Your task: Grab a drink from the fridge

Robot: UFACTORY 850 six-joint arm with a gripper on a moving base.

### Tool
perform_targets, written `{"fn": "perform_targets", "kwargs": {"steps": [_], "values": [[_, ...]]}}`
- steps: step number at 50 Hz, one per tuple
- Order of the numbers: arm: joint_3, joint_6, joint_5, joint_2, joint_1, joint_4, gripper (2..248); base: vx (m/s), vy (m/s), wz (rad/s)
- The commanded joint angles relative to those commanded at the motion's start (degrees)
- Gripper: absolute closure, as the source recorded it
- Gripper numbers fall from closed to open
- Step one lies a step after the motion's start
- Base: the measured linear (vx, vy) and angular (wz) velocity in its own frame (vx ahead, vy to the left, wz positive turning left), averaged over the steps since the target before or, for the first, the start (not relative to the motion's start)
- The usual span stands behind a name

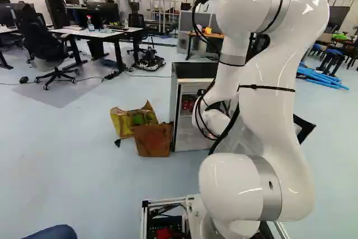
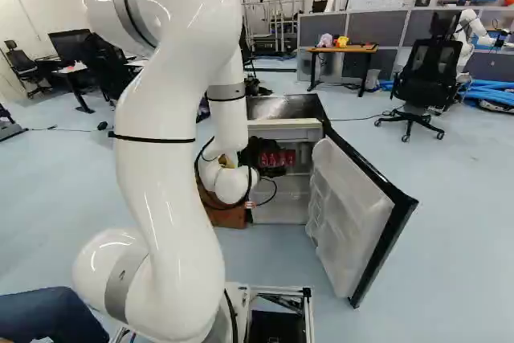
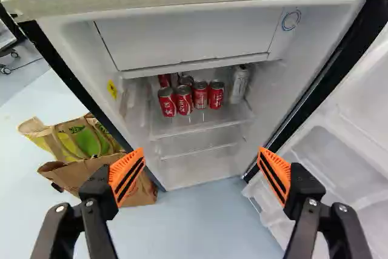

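Note:
In the right base view my gripper [image 2: 259, 153] is a dark shape before the fridge [image 2: 283, 129], partly hidden by the arm. The wrist view has the gripper [image 3: 200, 177] wide open, nothing between its orange pads, facing the fridge [image 3: 191, 25] from outside. Several red cans [image 3: 184, 99] stand close together on the shelf ahead, below the freezer compartment, with others partly hidden behind. A silver can [image 3: 239, 84] stands beside them, nearer the door's side. The fridge door [image 2: 353, 210] is swung wide open. Red cans [image 1: 188, 102] also show in the left base view.
A yellow-green bag [image 1: 133, 117] and a brown paper bag [image 1: 152, 140] stand on the floor beside the fridge, opposite the door. The open door, with clear shelves [image 3: 339, 156], juts out toward the base. Farther off are desks, an office chair [image 2: 426, 78] and another robot [image 2: 466, 38].

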Motion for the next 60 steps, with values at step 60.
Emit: {"fn": "perform_targets", "kwargs": {"steps": [60], "values": [[-14.2,0.0,1.3,-17.0,-1.1,-4.2,3,0.0,0.0,0.0]]}}
